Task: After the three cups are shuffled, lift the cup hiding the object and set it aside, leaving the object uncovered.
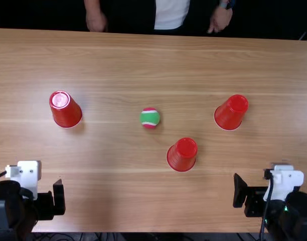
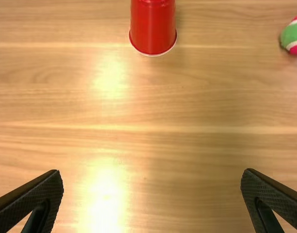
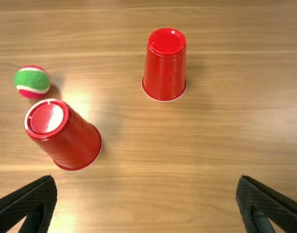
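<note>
Wooden table [image 1: 153, 60]: green-pink ball [image 1: 150, 118] uncovered among three red cups.

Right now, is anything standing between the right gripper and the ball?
Yes. The nearest cup stands upside down between the right gripper and the ball. Nothing visible stands between the left gripper and the ball.

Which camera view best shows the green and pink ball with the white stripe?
The right wrist view: the green and pink ball lies whole and near, stripe plain. The top view shows the ball whole but farther off; the left wrist view cuts the ball at the edge.
</note>
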Controlling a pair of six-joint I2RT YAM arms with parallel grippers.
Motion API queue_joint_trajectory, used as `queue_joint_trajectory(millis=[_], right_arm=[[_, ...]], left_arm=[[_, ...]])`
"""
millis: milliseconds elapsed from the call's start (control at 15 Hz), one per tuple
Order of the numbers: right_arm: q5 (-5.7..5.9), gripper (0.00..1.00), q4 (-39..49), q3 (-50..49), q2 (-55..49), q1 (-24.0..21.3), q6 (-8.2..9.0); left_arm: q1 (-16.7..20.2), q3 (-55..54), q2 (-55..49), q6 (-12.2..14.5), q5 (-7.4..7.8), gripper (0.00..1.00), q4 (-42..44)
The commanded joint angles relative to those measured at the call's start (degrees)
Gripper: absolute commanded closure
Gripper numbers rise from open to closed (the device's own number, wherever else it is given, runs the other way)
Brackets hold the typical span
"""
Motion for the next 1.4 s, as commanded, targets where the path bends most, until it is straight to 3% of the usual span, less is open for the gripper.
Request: queue_joint_trajectory(millis=[0, 267, 733, 1000, 1067, 1200, 1333], right_arm=[[0.09, 0.0, 0.06, -1.79, -3.82, -1.08, 0.46], [-0.02, 0.0, -0.04, -6.09, -17.0, -1.08, 0.46], [0.19, 0.0, -0.04, -13.83, -31.68, -1.17, 0.46], [0.51, 0.0, 0.38, -13.92, -31.68, -1.43, 0.46], [1.25, 0.0, 2.81, -14.09, -31.68, -1.43, 0.35], [5.36, 0.0, 11.35, -18.05, -31.68, -1.35, 0.03], [6.0, 0.0, 25.48, -24.73, -31.68, -1.26, -0.07]], left_arm=[[-0.11, -3.01, -3.05, -0.34, 0.7, 0.0, 0.31], [0.24, -14.17, -14.21, -0.44, -0.04, 0.0, 8.12], [-0.11, -27.27, -36.97, -0.44, 0.7, 0.0, 13.18], [-0.02, -32.54, -36.97, -0.44, 0.59, 0.0, 22.04], [-0.02, -34.38, -36.97, -0.23, 0.7, 0.0, 26.47], [-0.02, -39.04, -36.97, -0.02, 0.59, 0.0, 35.85], [0.15, -44.32, -36.97, 0.19, -0.04, 0.0, 42.29]])
